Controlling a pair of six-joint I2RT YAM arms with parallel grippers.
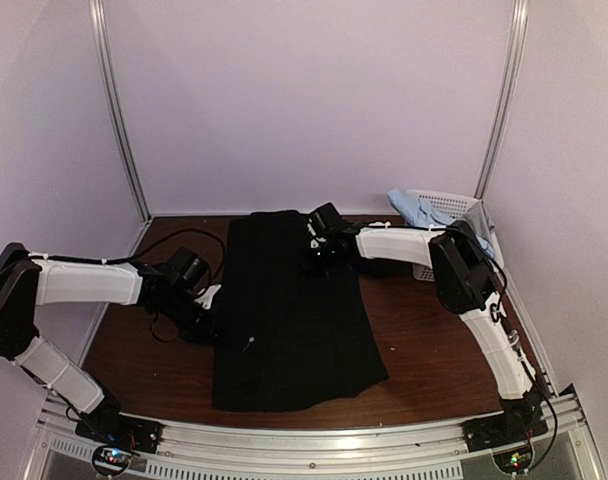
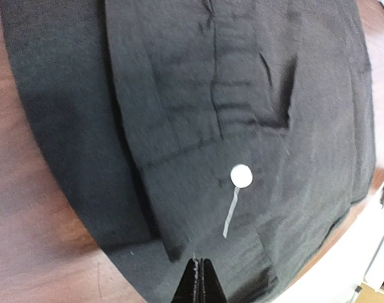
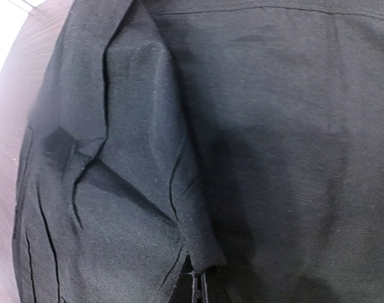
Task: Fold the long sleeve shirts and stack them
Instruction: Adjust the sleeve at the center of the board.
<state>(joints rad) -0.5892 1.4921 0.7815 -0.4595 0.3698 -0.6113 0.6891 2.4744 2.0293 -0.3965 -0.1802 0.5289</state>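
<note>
A plain black long sleeve shirt (image 1: 294,320) lies spread lengthwise on the brown table, partly folded over itself. My left gripper (image 1: 212,322) is at the shirt's left edge, its jaws pressed together on the black cloth (image 2: 201,262) just below a folded flap and a pale button (image 2: 241,175). My right gripper (image 1: 319,262) is at the upper right of the shirt, shut with a flap of the black cloth (image 3: 204,252) pinched at its tips (image 3: 200,278). A pale blue shirt (image 1: 414,208) lies bunched on the basket at the back right.
A white lattice basket (image 1: 454,205) stands in the back right corner behind the right arm. Bare brown table (image 1: 144,350) shows left of the shirt and at its front right (image 1: 434,340). Pale walls close in on three sides.
</note>
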